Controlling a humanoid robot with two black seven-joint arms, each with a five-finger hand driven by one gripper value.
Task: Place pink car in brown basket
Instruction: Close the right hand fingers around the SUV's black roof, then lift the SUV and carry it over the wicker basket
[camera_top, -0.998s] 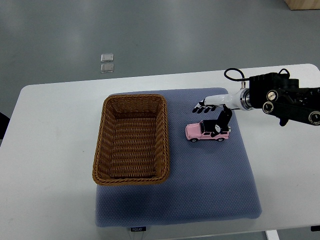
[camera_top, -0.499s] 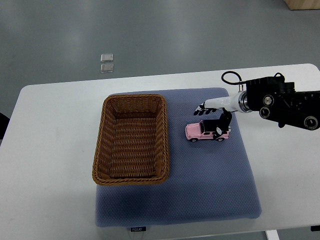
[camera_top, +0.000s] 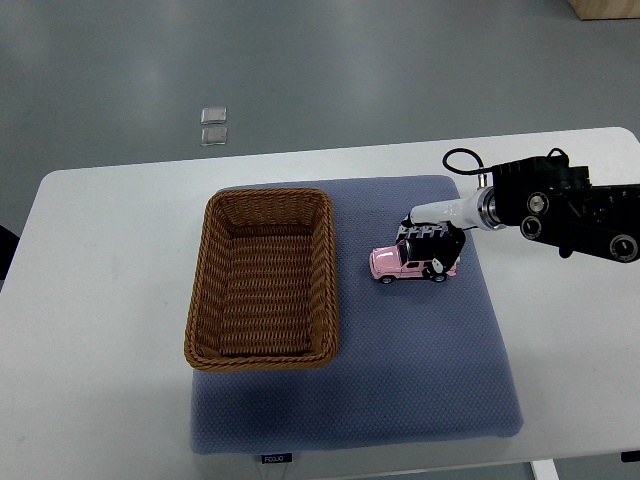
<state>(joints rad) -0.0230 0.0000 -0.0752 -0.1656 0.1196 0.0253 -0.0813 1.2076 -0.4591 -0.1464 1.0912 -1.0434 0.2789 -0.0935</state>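
On the blue mat (camera_top: 420, 360), right of the basket (camera_top: 262, 278), the pink car (camera_top: 413, 264) stands on its wheels, nose toward the basket and clear of its rim; the right hand (camera_top: 430, 240) comes in from the right edge and sits over the car's rear half, fingers (camera_top: 420, 232) curled down across the roof and thumb at the near side, touching it; whether the grip has fully closed I cannot tell; the basket is empty and lies on the mat's left part; the mat rests on a white table (camera_top: 100, 300); only a dark bit of the left arm shows at the left edge.
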